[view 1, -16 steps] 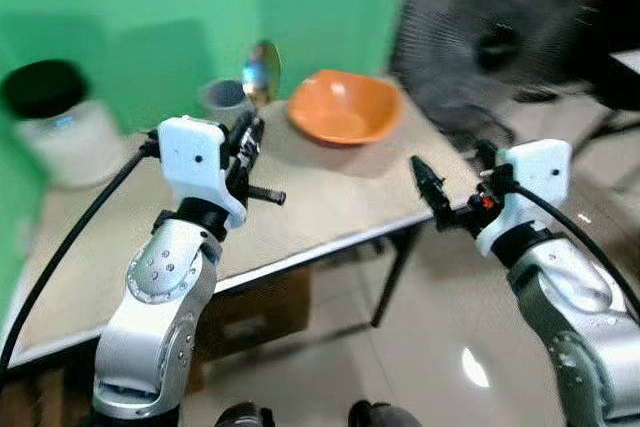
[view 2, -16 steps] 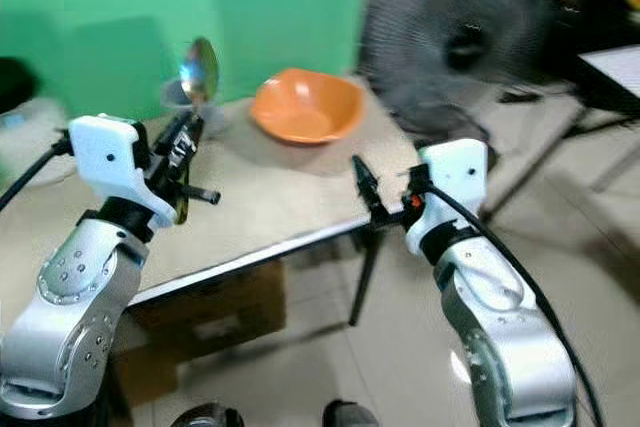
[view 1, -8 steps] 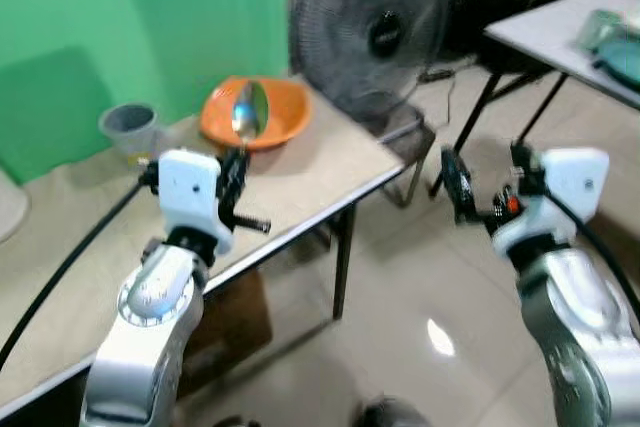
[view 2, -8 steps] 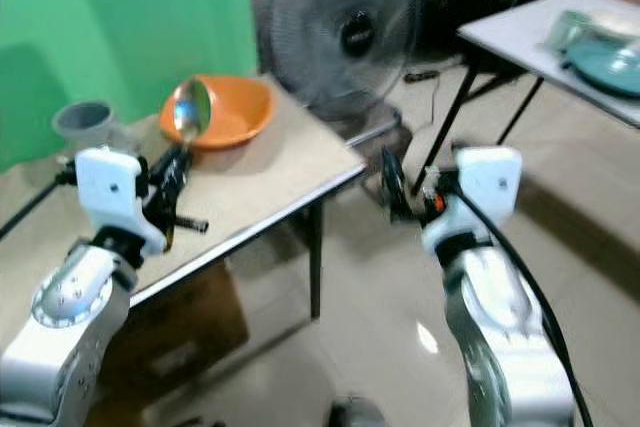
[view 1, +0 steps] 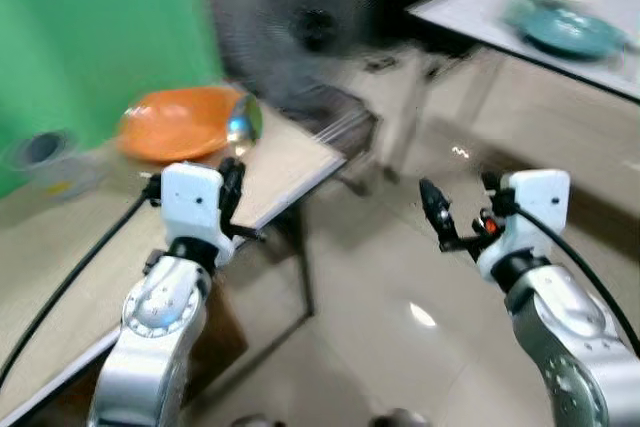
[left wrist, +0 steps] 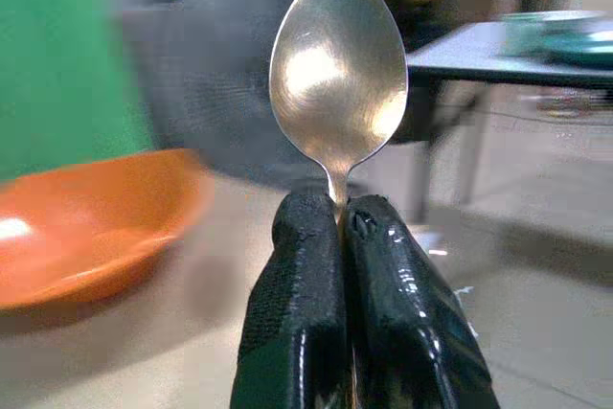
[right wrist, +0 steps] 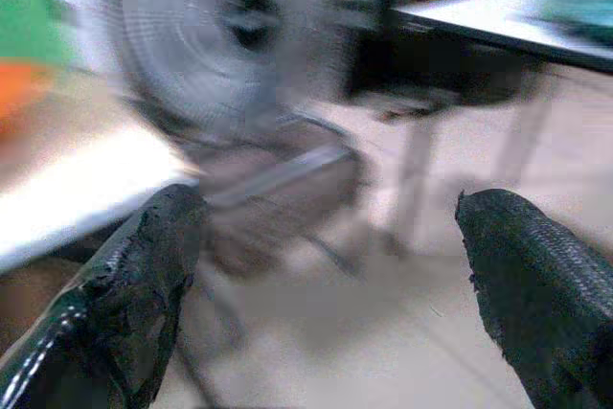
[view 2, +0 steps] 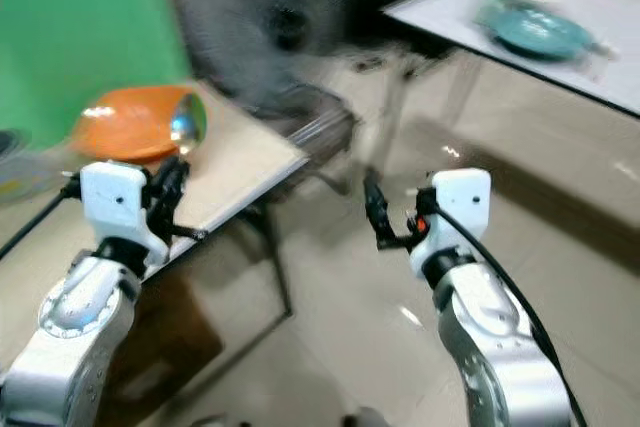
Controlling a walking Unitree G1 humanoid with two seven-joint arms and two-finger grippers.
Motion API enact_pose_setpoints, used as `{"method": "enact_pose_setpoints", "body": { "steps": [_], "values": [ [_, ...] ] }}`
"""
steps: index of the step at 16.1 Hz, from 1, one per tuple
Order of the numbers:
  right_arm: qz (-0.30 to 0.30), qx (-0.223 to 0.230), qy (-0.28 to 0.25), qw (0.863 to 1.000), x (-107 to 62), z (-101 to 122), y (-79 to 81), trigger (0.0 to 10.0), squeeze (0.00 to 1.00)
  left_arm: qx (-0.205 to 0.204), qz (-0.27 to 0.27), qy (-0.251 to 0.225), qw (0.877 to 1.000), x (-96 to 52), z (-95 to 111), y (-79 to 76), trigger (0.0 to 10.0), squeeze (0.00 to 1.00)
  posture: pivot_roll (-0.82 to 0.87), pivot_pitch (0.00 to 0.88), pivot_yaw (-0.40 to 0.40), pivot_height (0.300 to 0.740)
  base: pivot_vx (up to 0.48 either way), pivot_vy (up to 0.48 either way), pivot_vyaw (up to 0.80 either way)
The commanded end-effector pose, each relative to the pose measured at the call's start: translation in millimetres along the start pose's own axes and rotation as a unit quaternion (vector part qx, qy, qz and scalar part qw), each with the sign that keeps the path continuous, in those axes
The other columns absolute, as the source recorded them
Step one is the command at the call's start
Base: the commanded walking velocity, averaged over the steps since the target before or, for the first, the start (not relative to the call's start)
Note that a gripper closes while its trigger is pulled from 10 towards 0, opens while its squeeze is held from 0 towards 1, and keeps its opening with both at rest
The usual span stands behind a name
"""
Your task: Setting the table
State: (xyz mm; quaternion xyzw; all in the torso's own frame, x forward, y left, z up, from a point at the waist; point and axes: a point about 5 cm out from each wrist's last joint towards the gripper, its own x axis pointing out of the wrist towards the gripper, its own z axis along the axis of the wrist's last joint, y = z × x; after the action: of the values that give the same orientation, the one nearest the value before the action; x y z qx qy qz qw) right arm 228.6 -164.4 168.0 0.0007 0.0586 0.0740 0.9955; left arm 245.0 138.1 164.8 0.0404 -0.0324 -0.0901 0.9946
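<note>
My left gripper [left wrist: 343,222] is shut on the handle of a metal spoon [left wrist: 337,64], whose bowl stands upright above the fingers; the spoon's bowl [view 1: 243,119] also shows over the beige table [view 1: 285,162]. An orange bowl [view 1: 172,124] sits on that table beyond the spoon. My right gripper [view 1: 436,215] is open with nothing between its fingers, held over the tiled floor to the right of the table. A second table [view 1: 500,22] at the far right carries a teal plate [view 1: 565,32].
A large dark floor fan [view 1: 300,32] stands behind the beige table's corner. A grey cup [view 1: 38,152] sits at the table's far left by the green wall [view 1: 100,27]. Glossy tiled floor [view 1: 400,297] lies between the two tables. The eye views are blurred.
The camera has swung to the right: the beige table, bowl and fan have shifted left and the second table with the teal plate has come further into view. Both grippers hold as before.
</note>
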Motion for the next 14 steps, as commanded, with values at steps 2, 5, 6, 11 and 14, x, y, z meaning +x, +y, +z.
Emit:
{"method": "enact_pose_setpoints", "body": {
  "steps": [2,5,6,11,14],
  "values": [
    [-0.009,-0.004,0.003,1.0,-0.8,3.3,-0.4,10.0,0.0,0.018,0.004,-0.009,1.0,2.6,5.4,2.2,10.0,0.0,0.0,0.025,0.045,0.74,0.0,-0.315,0.0],
    [-0.016,0.0,0.005,1.0,-0.1,2.7,-0.7,10.0,0.0,0.018,0.002,-0.009,1.0,5.0,5.2,2.1,10.0,0.0,0.01,0.025,0.044,0.74,0.0,-0.316,0.0],
    [-0.017,-0.001,0.006,1.0,0.4,2.3,-0.4,10.0,0.0,0.027,-0.003,-0.009,1.0,5.6,4.8,2.2,10.0,0.0,0.01,0.027,0.044,0.74,0.0,-0.315,0.0],
    [-0.034,-0.01,0.015,0.999,1.6,0.4,-3.5,10.0,0.0,0.022,0.006,-0.001,1.0,7.2,3.3,5.2,10.0,0.0,0.01,0.026,0.046,0.74,0.0,-0.05,-0.09],
    [-0.058,-0.009,0.024,0.998,1.0,-2.3,-10.0,10.0,0.0,0.039,-0.02,-0.01,0.999,12.3,3.7,2.7,10.0,0.0,-0.01,0.014,0.063,0.74,0.0,0.0,-0.71]
  ]
}}
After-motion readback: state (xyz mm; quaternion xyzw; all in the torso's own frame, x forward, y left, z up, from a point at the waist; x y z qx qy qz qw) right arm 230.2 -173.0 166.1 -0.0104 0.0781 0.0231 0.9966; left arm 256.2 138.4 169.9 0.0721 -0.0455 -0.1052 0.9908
